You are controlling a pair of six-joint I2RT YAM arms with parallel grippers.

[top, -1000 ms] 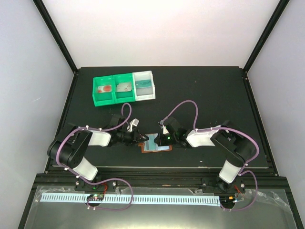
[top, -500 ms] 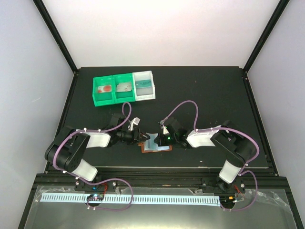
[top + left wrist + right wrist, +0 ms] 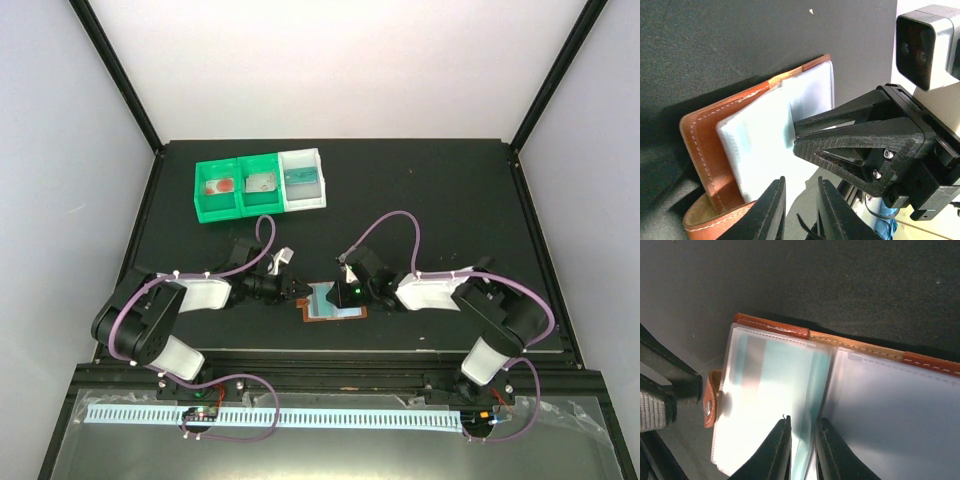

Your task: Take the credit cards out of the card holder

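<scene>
Near the 6 o'clock edge of the table (image 3: 430, 200) lies the open holder (image 3: 322, 313), long axis 9 to 3, cards (image 3: 782, 365) tucked inside. My left claw (image 3: 801, 182) sits at its 9 o'clock end, my right claw (image 3: 803, 421) at 3, astride a pocket leaf (image 3: 812, 390). Both stand nearly closed; whether either grips, I cannot tell.

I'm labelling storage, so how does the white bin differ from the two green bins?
The white bin holds something teal; the green bins hold reddish and greyish items. The white bin ends the row on the right; the green bins sit left of it. All are open-topped.
</scene>
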